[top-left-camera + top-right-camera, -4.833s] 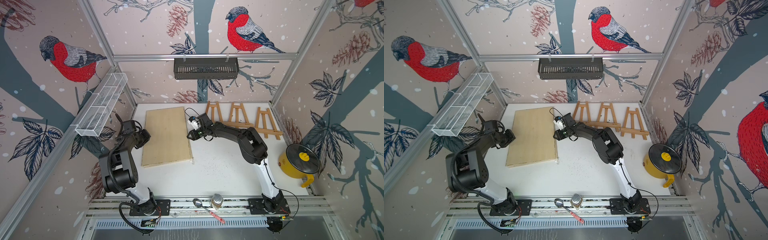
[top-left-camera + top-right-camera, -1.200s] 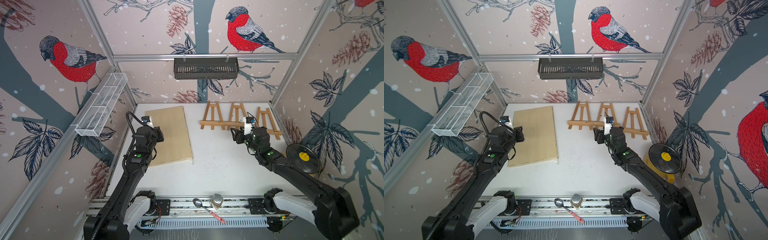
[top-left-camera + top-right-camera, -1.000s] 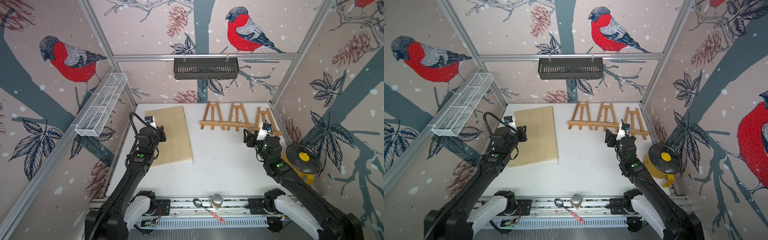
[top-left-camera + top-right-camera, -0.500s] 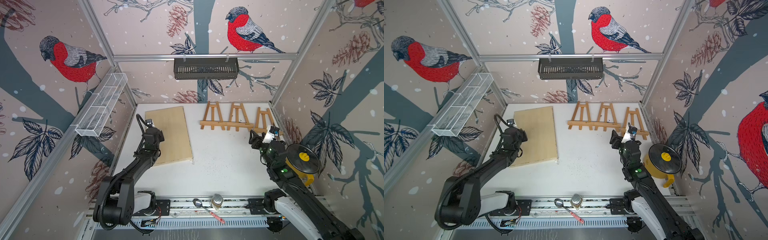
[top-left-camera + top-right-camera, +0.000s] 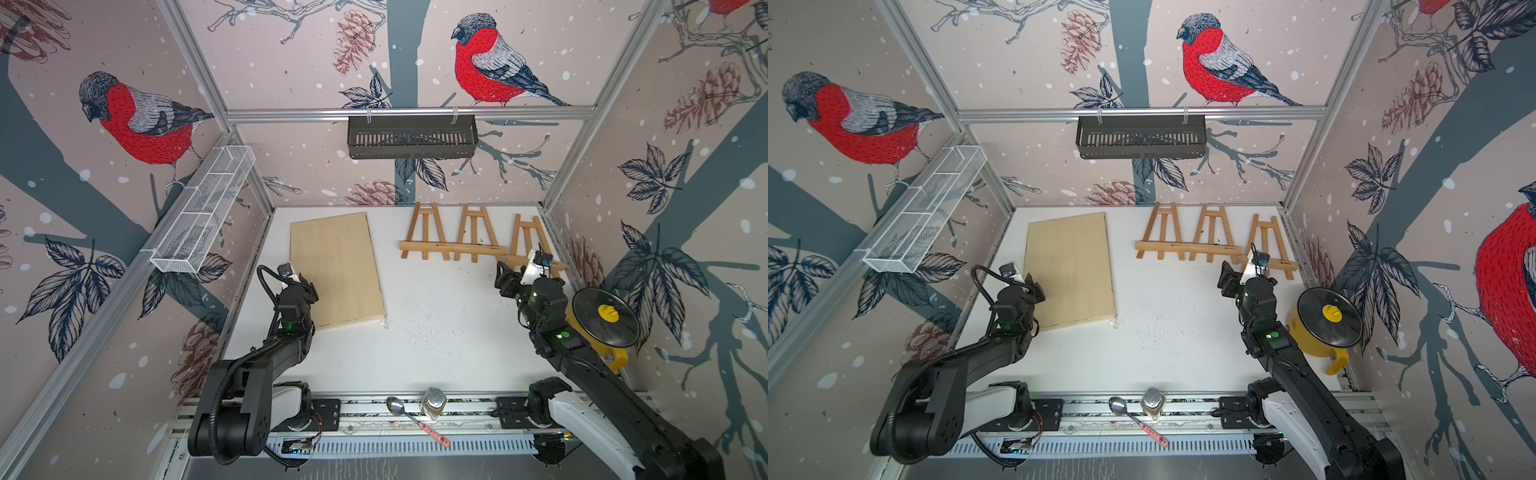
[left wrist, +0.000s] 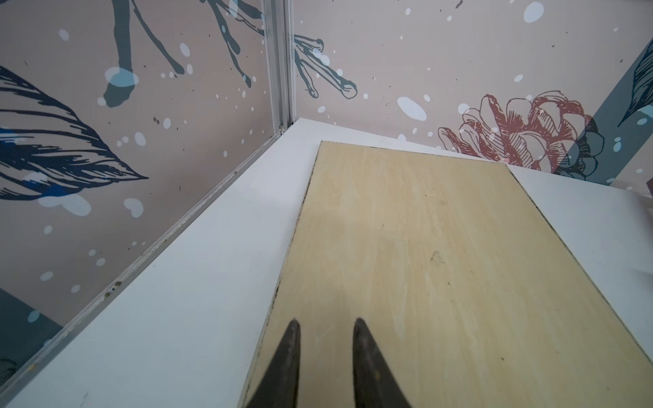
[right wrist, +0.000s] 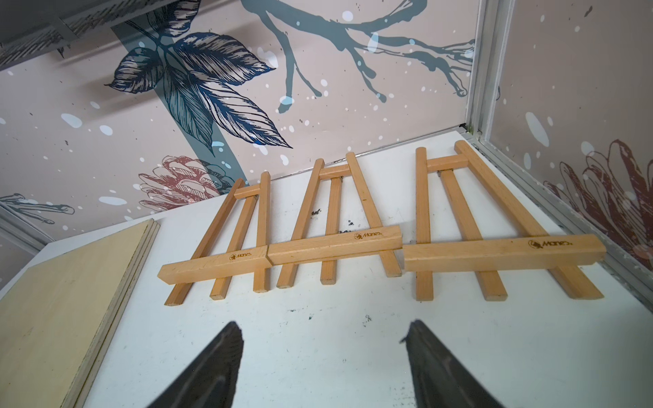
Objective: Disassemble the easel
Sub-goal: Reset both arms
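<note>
easels (image 5: 478, 250), three small a-frames of pale wooden slats, lie flat at the back of the table; both grippers empty

left gripper (image 6: 325, 323): its two dark, tapering fingers stand narrowly apart with nothing between them. the tips hang over the left edge of the flat rectangular plywood board (image 6: 441, 265), near its front corner. whether they touch it i cannot tell. the board is pale and faintly grained, and it lies flat on the smooth white tabletop (image 5: 436, 340) toward the back left.

right gripper (image 7: 321, 328): its dark pointed fingers are spread wide and empty, near the easels but not touching them. in the right wrist view each easel has two splayed legs, a centre strut, a short top crossbar and a thick square-edged ledge bar with a small dark stamp. they lie side by side in a row, tops toward the back wall. two ledge bars meet end to end. the third, nearest the right wall, sits just beside them and slightly offset.

further out, a round yellow pot (image 5: 1304, 338) sits under a dark glass lid (image 5: 1329, 328) by the right wall. a metal spoon (image 5: 395, 405) and a small glass jar (image 5: 433, 404) lie on the front rail. a black slotted basket (image 5: 411, 137) hangs on the back rail, and a white wire-mesh tray (image 5: 203, 208) is on the left wall.
</note>
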Controlling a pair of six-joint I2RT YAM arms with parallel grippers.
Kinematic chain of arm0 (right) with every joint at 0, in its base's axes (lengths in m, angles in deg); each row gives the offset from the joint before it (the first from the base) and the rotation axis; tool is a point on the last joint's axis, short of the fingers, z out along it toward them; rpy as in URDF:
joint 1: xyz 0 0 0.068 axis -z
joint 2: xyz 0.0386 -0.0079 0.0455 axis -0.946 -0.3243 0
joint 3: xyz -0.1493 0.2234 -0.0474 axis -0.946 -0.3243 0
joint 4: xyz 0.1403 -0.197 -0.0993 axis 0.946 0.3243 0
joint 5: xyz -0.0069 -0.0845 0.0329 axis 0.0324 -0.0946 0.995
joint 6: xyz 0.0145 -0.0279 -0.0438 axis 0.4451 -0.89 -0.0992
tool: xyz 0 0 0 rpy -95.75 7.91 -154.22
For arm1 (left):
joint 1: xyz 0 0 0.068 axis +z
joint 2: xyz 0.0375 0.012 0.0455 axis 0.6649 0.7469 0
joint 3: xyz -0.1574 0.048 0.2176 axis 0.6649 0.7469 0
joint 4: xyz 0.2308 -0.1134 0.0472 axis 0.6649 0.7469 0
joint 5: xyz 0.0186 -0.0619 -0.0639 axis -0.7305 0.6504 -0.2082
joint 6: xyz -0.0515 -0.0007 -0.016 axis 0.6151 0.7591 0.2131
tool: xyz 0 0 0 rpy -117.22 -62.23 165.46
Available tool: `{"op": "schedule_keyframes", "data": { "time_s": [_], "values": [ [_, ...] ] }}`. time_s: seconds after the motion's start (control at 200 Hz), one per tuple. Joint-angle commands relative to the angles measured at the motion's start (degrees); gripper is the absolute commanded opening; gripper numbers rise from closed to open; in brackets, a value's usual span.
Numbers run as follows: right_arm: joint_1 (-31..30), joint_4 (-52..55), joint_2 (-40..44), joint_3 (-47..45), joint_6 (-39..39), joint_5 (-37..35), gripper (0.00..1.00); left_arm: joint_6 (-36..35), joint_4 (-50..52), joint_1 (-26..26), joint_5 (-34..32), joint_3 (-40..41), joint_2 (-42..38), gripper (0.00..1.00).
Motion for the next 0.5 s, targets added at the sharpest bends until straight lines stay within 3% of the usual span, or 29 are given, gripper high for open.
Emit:
{"op": "schedule_keyframes", "data": {
  "time_s": [0.0, 0.005, 0.02, 0.04, 0.115, 0.285, 0.39, 0.435, 0.495],
  "values": [
    [0.14, -1.75, -1.44, 1.38, 0.39, 1.06, 0.74, -1.88, -14.27, 0.15, 2.15, 1.23, 2.74, 0.50],
    [0.14, -1.70, -1.56, 1.44, 0.37, 1.04, 0.74, -1.96, -14.14, 0.17, 2.41, 1.14, 2.79, 0.57],
    [0.14, -1.65, -1.72, 1.49, 0.29, 1.17, 0.75, -2.12, -13.57, 0.10, 3.03, 0.85, 2.89, 0.91],
    [0.14, -1.60, -1.91, 1.56, 0.30, 1.14, 0.75, -2.36, -13.03, 0.15, 3.81, 0.59, 3.00, 0.99],
    [0.21, -2.32, -2.69, 1.25, 0.28, 1.22, 0.75, -2.93, -13.93, 0.15, 5.93, 0.40, 5.31, 1.00],
    [0.32, -3.62, -4.22, 1.04, -0.02, 1.34, 0.75, -7.53, -29.09, 0.14, 12.22, 2.72, 15.33, 0.99],
    [0.50, -2.94, -4.84, 1.41, -1.09, 1.20, 0.77, -10.59, -19.97, 0.13, 19.84, -1.71, 14.89, 0.99],
    [0.64, -2.49, -5.22, 1.63, -1.81, 0.94, 0.77, -8.87, -13.30, 0.16, 19.13, -3.76, 13.17, 0.99],
    [0.75, -2.17, -5.84, 1.60, -2.48, 0.46, 0.78, -9.75, -18.14, 0.12, 19.31, -2.48, 14.71, 0.99]
  ]
}}
